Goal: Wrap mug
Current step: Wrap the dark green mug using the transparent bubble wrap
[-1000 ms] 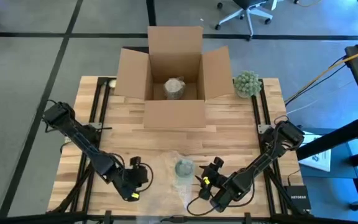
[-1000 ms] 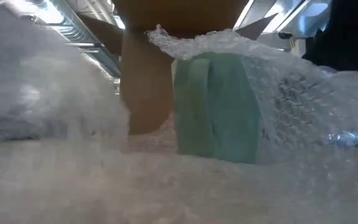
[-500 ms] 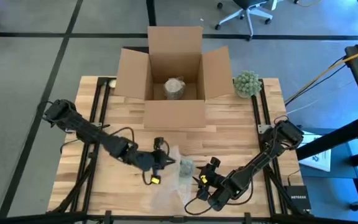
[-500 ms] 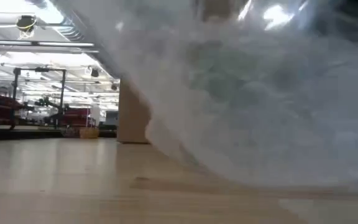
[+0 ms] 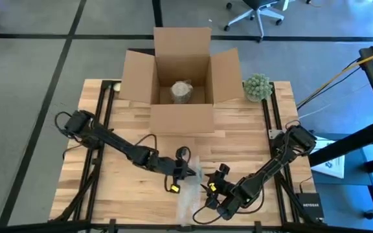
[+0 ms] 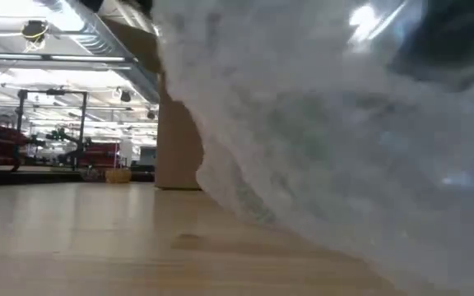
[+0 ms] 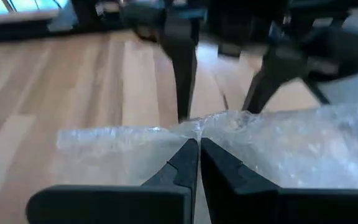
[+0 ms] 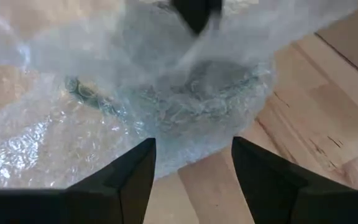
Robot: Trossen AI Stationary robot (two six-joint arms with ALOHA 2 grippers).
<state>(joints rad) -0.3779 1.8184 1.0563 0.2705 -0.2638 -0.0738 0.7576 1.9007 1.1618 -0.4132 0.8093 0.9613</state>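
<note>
A sheet of clear bubble wrap (image 5: 188,194) lies near the table's front edge, folded over the mug. The mug shows only as a dim round green-grey shape (image 8: 213,87) through the wrap in the right wrist view. My left gripper (image 5: 185,169) is above the mug, shut on the wrap's raised edge. My right gripper (image 5: 214,184) stands open just right of the bundle, its fingers (image 8: 140,168) pointing at the mug with nothing between them. In the low view the wrap (image 6: 327,148) fills the right half and hides the mug. My left gripper pinches the bubble wrap's edge (image 7: 199,126) between its two shut fingers. The fingers come from the table's left, slanting down. The held edge is raised off the table and puckered at the fingertips, and the sheet drapes from there over the mug.
An open cardboard box (image 5: 181,71) stands at the far middle with a wrapped item (image 5: 182,91) inside. A green ball-shaped plant (image 5: 258,86) sits to the box's right. Bare wood lies at the left and between the box and the bundle.
My left gripper has gone from the near left toward the table's right and a little toward the far edge, carrying the wrap's left edge up and over the mug. The sheet is now folded over the mug, which showed uncovered a second ago.
</note>
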